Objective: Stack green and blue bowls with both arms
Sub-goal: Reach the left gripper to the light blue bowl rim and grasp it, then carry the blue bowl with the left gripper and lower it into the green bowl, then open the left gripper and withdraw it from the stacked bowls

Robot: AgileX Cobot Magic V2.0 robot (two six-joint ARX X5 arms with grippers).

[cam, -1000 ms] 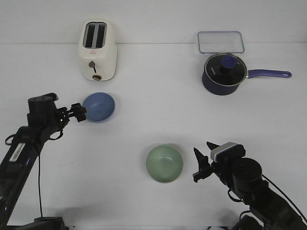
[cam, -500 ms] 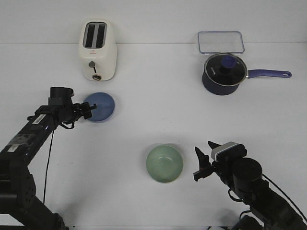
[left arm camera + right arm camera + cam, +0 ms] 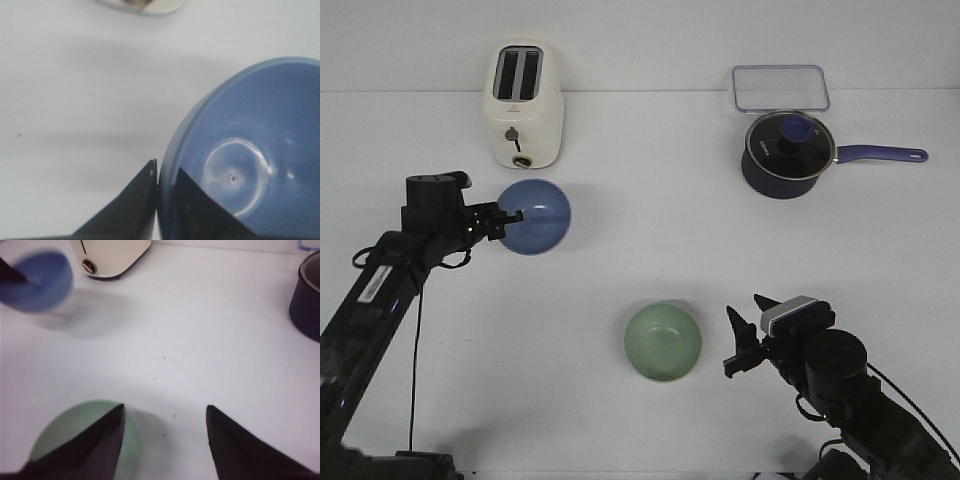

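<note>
The blue bowl is held off the table in front of the toaster, tilted with its hollow facing the camera. My left gripper is shut on its left rim; in the left wrist view the rim runs between my two fingers, one inside the bowl. The green bowl sits upright on the table at front centre. My right gripper is open and empty just right of it; in the right wrist view one finger overlaps the green bowl, and the blue bowl shows blurred far off.
A cream toaster stands at the back left, right behind the blue bowl. A dark blue lidded saucepan with its handle pointing right stands at the back right, with a clear flat lid behind it.
My left arm has lifted the blue bowl and carried it a little to the right, tipping its hollow toward the camera. My right arm and the green bowl have not moved.
</note>
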